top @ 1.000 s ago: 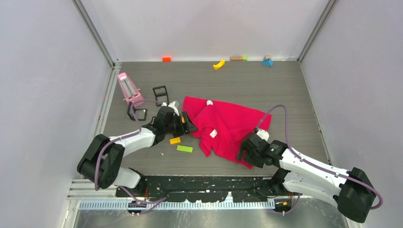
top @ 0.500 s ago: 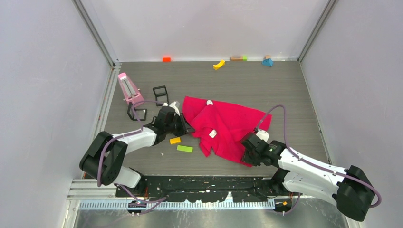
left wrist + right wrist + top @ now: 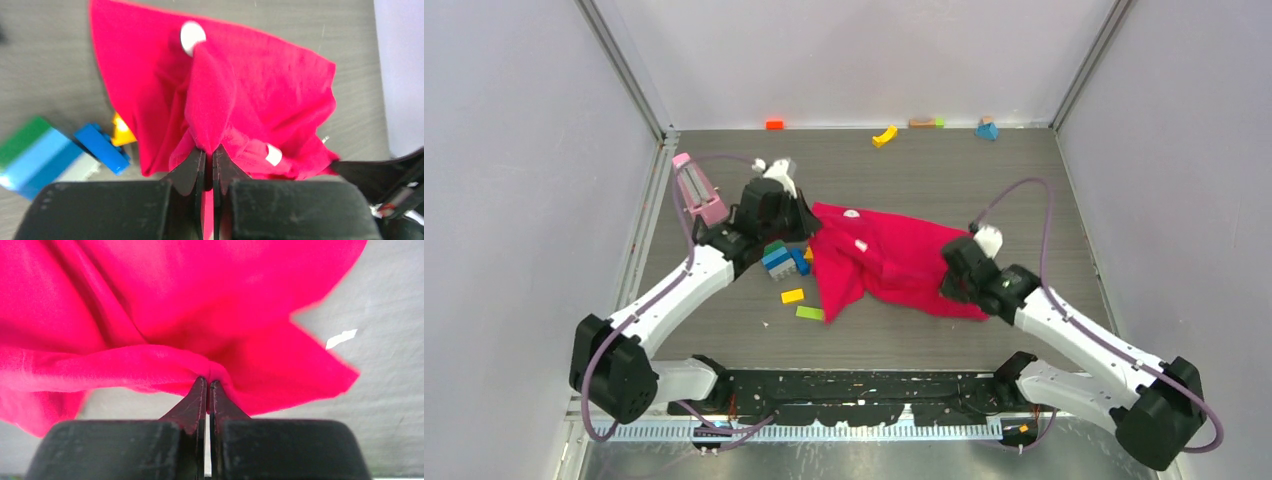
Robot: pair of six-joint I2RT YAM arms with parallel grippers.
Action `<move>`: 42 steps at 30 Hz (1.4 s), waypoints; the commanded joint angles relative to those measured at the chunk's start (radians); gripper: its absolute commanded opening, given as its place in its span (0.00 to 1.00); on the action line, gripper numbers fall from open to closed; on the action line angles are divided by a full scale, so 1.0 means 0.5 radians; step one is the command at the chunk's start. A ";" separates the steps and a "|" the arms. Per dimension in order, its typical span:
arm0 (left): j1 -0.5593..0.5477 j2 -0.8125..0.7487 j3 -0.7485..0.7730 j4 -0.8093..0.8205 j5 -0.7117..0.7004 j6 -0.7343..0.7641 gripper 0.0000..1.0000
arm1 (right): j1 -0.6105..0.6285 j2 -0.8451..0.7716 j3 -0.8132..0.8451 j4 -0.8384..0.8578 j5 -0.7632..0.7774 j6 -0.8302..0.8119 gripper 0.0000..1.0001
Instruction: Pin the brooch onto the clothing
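One red T-shirt (image 3: 894, 262), two arms (image 3: 674, 300), one pink object (image 3: 696, 190).

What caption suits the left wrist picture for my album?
Left claw shut on a fold of the red T-shirt, blue toy blocks beside it on the table.

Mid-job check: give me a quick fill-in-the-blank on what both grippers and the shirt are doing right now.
1. The left gripper is ____ on a fold of the red T-shirt.
2. The right gripper pinches a fold of the same ____.
3. In the top view, the blue-and-green toy block stack lies just ____ of the T-shirt.
Missing words: shut; T-shirt; left.
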 commanded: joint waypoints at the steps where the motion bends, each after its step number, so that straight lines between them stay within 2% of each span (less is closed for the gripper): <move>1: 0.005 -0.049 0.561 -0.461 -0.463 0.433 0.00 | -0.431 0.125 0.619 0.046 0.146 -0.493 0.01; 4: 0.005 0.011 0.974 -0.637 -0.531 0.682 0.00 | -0.559 0.232 1.095 -0.023 0.162 -0.748 0.01; 9: 0.005 0.151 1.738 -0.926 -0.207 1.117 0.00 | -0.583 0.443 2.100 -0.284 0.110 -0.993 0.01; 15: 0.002 0.334 2.765 -1.447 0.156 1.317 0.00 | -0.582 0.414 2.778 -0.323 -0.186 -1.284 0.01; 18: 0.002 0.330 3.016 -1.512 0.315 1.295 0.00 | -0.583 0.382 3.020 -0.320 -0.399 -1.341 0.01; 22: 0.002 0.232 3.040 -1.391 0.503 1.163 0.00 | -0.583 0.378 3.247 -0.335 -0.637 -1.345 0.01; 27: 0.002 0.183 3.043 -1.349 0.599 1.118 0.00 | -0.583 0.343 3.335 -0.322 -0.789 -1.326 0.01; 33: 0.002 0.254 2.976 -1.353 0.535 1.129 0.00 | -0.583 0.286 3.205 -0.276 -0.443 -1.411 0.01; 37: 0.005 0.351 2.797 -1.223 0.469 1.178 0.00 | -0.583 0.295 2.917 -0.139 -0.103 -1.532 0.01; 42: 0.032 0.696 2.927 -1.273 0.297 1.241 0.00 | -0.583 0.279 2.365 0.376 0.210 -1.578 0.01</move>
